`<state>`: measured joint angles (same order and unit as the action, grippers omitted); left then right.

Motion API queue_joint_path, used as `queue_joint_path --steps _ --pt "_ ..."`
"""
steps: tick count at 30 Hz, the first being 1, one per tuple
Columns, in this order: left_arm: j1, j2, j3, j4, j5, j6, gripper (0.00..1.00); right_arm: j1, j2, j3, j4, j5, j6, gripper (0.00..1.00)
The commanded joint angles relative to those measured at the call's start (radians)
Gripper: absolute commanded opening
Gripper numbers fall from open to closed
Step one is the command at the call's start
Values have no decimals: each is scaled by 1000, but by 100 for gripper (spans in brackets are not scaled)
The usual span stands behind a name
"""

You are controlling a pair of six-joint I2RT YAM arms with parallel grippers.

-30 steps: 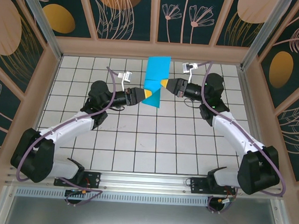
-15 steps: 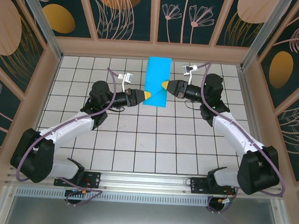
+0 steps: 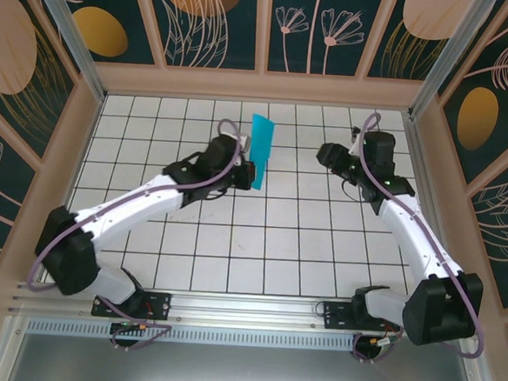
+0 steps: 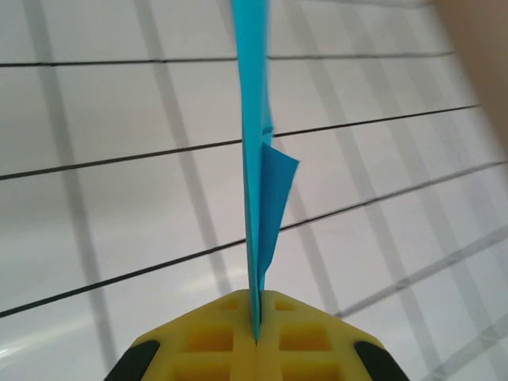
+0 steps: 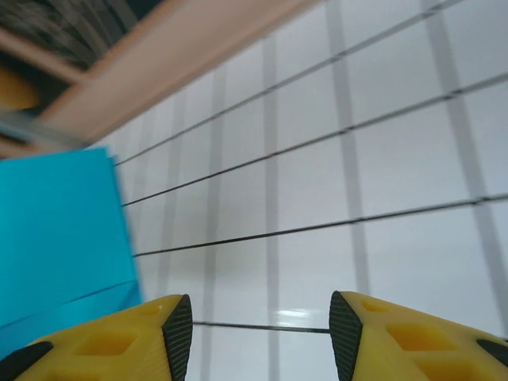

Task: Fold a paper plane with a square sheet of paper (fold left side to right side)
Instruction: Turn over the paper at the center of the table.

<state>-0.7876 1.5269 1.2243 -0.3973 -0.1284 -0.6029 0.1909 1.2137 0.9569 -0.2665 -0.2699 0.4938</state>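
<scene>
right claw (image 5: 255, 324): released, pulled away | left claw (image 4: 255, 337): clamped shut | paper (image 3: 259, 152): turned edge-on

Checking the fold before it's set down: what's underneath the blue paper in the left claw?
Bare white grid table lies beneath the blue paper, which is held edge-on, pinched in the left claw. What lies between its layers is hidden.

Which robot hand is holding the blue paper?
The left gripper: its yellow jaws are pinched shut on the edge of the blue paper. The right gripper has open jaws with nothing between them.
</scene>
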Motion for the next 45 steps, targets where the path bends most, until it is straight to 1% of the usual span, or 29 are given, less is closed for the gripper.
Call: queue_joint_path --steps 1,3,5,7,9,14,19,23,24,25,26,28,31,33,34,36,38,42,43,45 --pt "-56 147 111 -502 -458 -40 0 -42 -53 -58 -122 178 -26 52" --pt "-84 233 174 -623 -538 -98 0 -69 -72 -97 -109 174 -13 52" --pt "-109 307 246 -728 -593 -150 1 -94 -88 -129 -95 160 -6 52" --pt "-125 372 308 -807 -619 -182 2 -113 -98 -149 -85 144 -4 52" --pt "-133 434 364 -846 -608 -196 5 -125 -102 -164 -81 131 -4 52" --pt "-157 578 450 -831 -471 -163 10 -143 -109 -184 -64 107 -3 52" --pt "-163 682 560 -768 -250 -99 18 -155 -99 -193 -57 76 -3 52" --pt "-164 744 666 -725 -125 -43 25 -162 -95 -202 -60 63 -8 52" --pt "-164 754 682 -707 -91 -27 28 -165 -95 -207 -61 63 -8 52" --pt "-164 756 690 -685 -62 -13 34 -166 -94 -211 -60 60 -9 52" --pt "-164 755 695 -658 -34 0 39 -167 -91 -217 -58 50 -12 52" --pt "-160 743 703 -615 21 24 47 -169 -77 -224 -49 11 -22 52" --pt "-142 695 694 -533 122 50 58 -167 -49 -240 -9 -84 -29 52" --pt "-119 644 665 -479 172 57 59 -162 -28 -250 30 -157 -24 53" --pt "-103 608 639 -422 192 58 60 -152 -12 -253 53 -196 -16 53" --pt "-60 528 564 -354 228 58 61 -112 27 -252 101 -249 8 52" --pt "-1 427 446 -267 261 46 63 -48 81 -243 167 -292 43 51" --pt "127 234 196 -78 325 6 69 107 205 -196 291 -275 117 48" --pt "165 195 126 -22 355 -8 70 143 242 -175 317 -264 134 48" --pt "230 114 1 76 398 -42 71 202 319 -121 341 -238 144 48"
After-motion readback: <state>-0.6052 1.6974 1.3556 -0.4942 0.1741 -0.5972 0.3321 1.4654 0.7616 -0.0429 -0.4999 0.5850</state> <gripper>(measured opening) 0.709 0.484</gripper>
